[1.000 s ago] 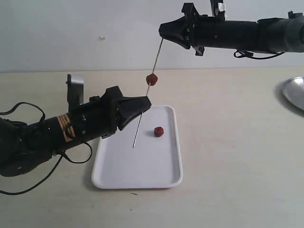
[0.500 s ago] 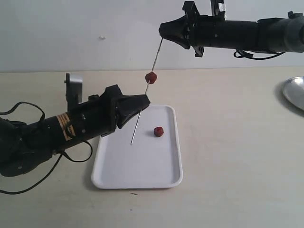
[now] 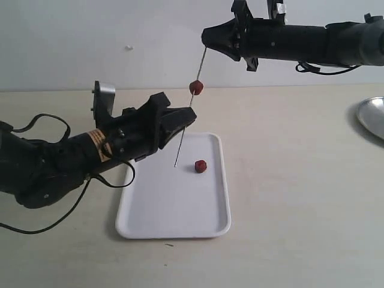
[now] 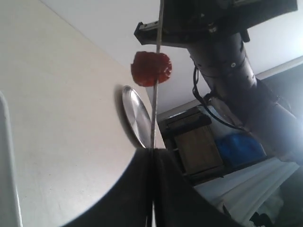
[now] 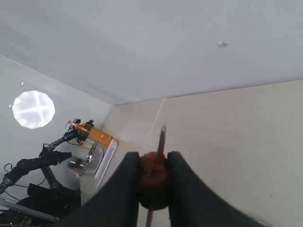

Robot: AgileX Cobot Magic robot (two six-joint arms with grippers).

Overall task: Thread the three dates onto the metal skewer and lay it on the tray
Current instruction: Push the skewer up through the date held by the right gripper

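The metal skewer (image 3: 180, 150) stands steeply in the air over the counter (image 3: 288, 180). Its long axis is close to upright, with the upper end leaning toward the right of the exterior view and the lower tip pointing down at the white tray (image 3: 174, 210).

Both claws hold it. The left claw (image 3: 189, 117) is pinched tight on the rod below its middle, and the left wrist view shows the dark fingers (image 4: 137, 189) closed with the metal running between them. The left arm lies low across the counter from the left, with the claw angled upward.

The right arm reaches in level and high from the right. The right claw (image 3: 207, 41) is at the rod's upper end. In the right wrist view its narrow-set fingers (image 5: 125, 189) grip a dark date (image 5: 152, 182), and the skewer passes through that date.

A red date (image 3: 196, 87) sits threaded on the rod between the two claws, clear of both. A third, loose date (image 3: 201, 166) rests alone on the tray near its right rim, beside the skewer's lower tip.

A round metal dish (image 3: 373, 117) lies at the counter's right edge, well apart from the tray.
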